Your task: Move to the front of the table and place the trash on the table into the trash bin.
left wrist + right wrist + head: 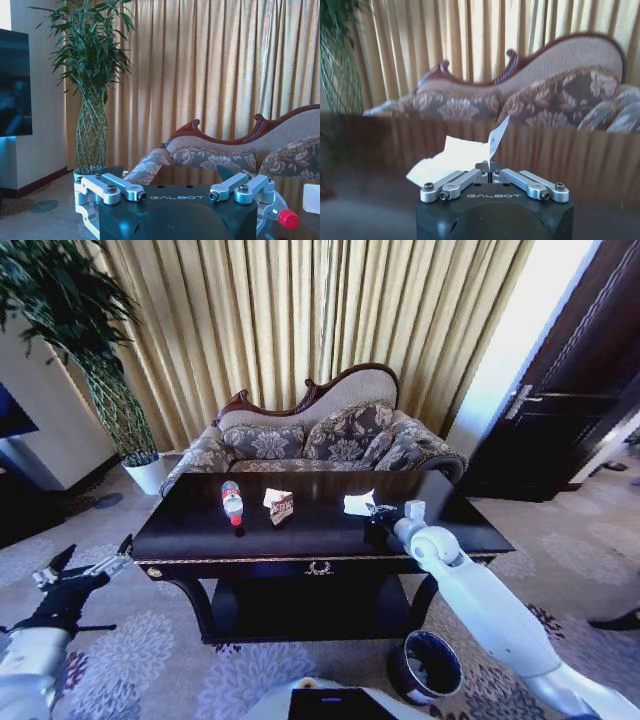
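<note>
On the dark glossy table (320,532) lie a clear bottle (232,502) with a red cap, a brown-and-white wrapper (281,507) and a white paper scrap (358,503). My right gripper (375,511) reaches over the table's right half. In the right wrist view it (490,173) is shut on the near corner of the paper scrap (454,155), which still rests on the table top. Left of the table's front corner and higher than the table top, my left gripper (90,565) hangs open with nothing in it (176,196). The bottle's red cap (288,218) shows beside it. The dark round trash bin (425,666) stands on the carpet at the front right.
A patterned sofa (310,440) stands behind the table before gold curtains. A tall plant in a white pot (148,473) is at the back left and a dark door (565,410) at the right. Patterned carpet lies in front of the table.
</note>
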Motion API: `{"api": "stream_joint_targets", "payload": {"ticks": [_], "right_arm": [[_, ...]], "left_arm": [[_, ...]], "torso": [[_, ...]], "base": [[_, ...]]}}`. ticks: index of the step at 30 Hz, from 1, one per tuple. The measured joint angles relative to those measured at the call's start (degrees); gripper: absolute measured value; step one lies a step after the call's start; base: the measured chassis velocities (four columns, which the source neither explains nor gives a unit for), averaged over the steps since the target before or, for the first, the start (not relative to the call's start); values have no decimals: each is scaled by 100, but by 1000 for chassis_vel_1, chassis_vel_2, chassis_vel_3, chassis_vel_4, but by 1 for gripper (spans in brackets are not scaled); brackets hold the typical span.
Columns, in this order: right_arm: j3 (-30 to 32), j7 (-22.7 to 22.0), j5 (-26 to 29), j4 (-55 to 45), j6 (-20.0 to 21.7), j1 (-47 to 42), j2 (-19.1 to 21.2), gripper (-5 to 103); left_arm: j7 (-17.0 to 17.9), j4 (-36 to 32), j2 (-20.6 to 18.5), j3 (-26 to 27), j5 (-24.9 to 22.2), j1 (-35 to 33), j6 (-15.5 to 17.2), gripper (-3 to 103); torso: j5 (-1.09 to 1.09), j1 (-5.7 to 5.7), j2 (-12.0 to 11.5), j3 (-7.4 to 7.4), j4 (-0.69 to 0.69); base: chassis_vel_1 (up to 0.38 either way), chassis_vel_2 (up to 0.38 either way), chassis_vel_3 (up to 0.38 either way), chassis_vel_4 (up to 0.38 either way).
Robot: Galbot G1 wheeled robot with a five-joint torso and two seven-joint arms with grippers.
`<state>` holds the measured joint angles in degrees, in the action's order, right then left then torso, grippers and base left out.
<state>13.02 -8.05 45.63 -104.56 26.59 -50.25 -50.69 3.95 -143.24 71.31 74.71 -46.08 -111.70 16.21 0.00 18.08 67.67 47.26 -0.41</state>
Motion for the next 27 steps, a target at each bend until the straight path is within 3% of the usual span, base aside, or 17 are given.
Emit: {"api": "stream_joint_targets", "payload": {"ticks": [14,24,27], "right_arm": [[1934,-577,146,-1780,-251,-1826,222,0],[3490,-611,-120,-3085,-429,-3762,-344,0],[3673,-611,-119,-3275,-469,-4016,-403,0]], "left_arm": [[-1,0,-161,36,-60,91,-27,100],[-16,0,-527,-133,-161,295,-24,100],[-23,0,-544,-176,-163,313,-13,100]], "torso": [[0,0,0,-1,-2],[-1,0,1,-1,-4],[-1,0,1,-1,-3]], "base": [[0,0,0,0],[0,0,0,0],[0,0,0,0]]}}
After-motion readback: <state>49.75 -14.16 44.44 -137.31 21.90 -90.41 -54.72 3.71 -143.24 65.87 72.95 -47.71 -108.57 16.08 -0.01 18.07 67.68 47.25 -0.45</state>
